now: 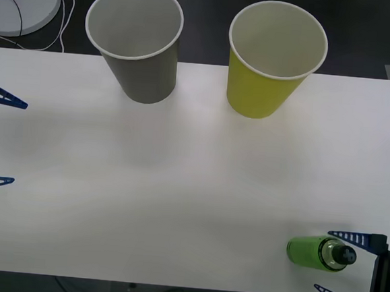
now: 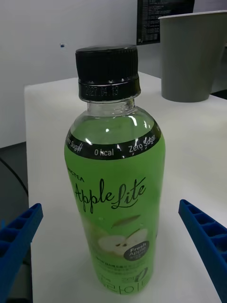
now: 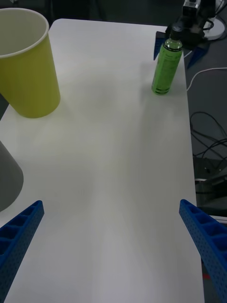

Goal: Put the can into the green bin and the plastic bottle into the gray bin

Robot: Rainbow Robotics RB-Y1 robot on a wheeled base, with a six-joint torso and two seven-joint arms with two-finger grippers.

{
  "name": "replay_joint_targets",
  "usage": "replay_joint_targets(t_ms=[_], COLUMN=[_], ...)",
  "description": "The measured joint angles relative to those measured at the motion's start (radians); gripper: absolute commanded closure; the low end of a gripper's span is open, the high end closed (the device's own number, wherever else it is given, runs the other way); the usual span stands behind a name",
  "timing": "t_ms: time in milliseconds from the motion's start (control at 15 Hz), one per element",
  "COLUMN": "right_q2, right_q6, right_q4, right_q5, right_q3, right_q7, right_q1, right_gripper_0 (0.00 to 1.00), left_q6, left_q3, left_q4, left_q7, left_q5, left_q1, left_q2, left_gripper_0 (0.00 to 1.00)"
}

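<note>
The plastic bottle, bright green with a black cap, stands upright near the table's front right corner. My right gripper is open, with one blue finger on each side of the bottle and neither touching it. The right wrist view has the bottle centred between the fingers. At the back stand the gray bin and, to its right, the green bin, both upright and empty. My left gripper hangs open over the table's left edge. The left wrist view takes in the bottle and the green bin. The can is out of view.
The white table is bare between the bins and the bottle. A white round disc with a cable lies off the table at the back left. Cables run along the floor beside the table's edge.
</note>
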Motion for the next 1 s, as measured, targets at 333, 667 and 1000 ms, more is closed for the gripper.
replay_joint_targets(t_ms=[333, 667, 1000], right_q2=[0.01, -0.005, -0.02], right_q6=[-0.003, -0.015, -0.031], right_q4=[-0.005, -0.029, -0.039], right_q5=[-0.004, -0.013, -0.017], right_q3=[0.018, 0.018, 0.018], right_q7=[-0.012, -0.035, -0.053], right_q1=[-0.027, -0.038, -0.039], right_gripper_0=[0.0, 0.0, 0.0], left_q6=[0.0, 0.0, 0.0], left_q3=[0.0, 0.0, 0.0], left_q4=[0.0, 0.0, 0.0], left_q7=[0.0, 0.0, 0.0], left_q5=[0.0, 0.0, 0.0], left_q1=[0.0, 0.0, 0.0], left_q2=[0.0, 0.0, 0.0], left_gripper_0=[0.0, 0.0, 0.0])
